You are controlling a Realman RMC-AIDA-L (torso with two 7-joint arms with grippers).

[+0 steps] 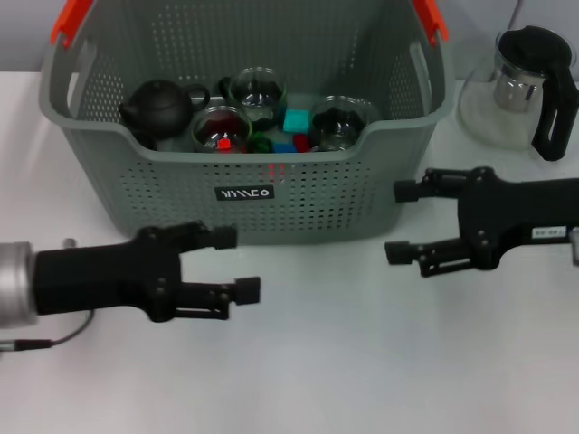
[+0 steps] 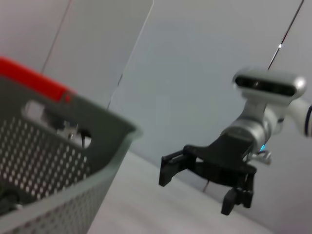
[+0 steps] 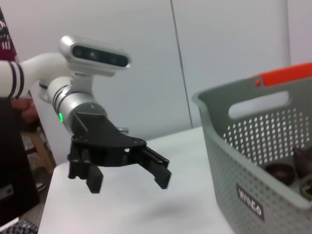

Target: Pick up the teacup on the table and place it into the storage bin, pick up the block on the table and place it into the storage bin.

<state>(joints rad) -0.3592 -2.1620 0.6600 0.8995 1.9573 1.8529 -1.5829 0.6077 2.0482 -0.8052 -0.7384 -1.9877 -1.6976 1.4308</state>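
The storage bin (image 1: pixel 317 194), grey-green and perforated with orange handles, stands at the back middle of the white table. Inside it sit three glass teacups (image 1: pixel 256 90), one of them (image 1: pixel 220 128) with a red block (image 1: pixel 222 143) in it. A cyan block (image 1: pixel 296 119) and other coloured blocks lie between the cups. I see no teacup or block on the table itself. My left gripper (image 1: pixel 240 264) hovers open and empty in front of the bin's left half. Just off the bin's front right corner, my right gripper (image 1: pixel 400 221) is open and empty too.
A black teapot (image 1: pixel 158 107) rests in the bin's left side. A glass pitcher (image 1: pixel 529 90) with a black handle stands on the table behind my right arm. The left wrist view shows the bin's wall (image 2: pixel 58 161) and the right gripper (image 2: pixel 197 192).
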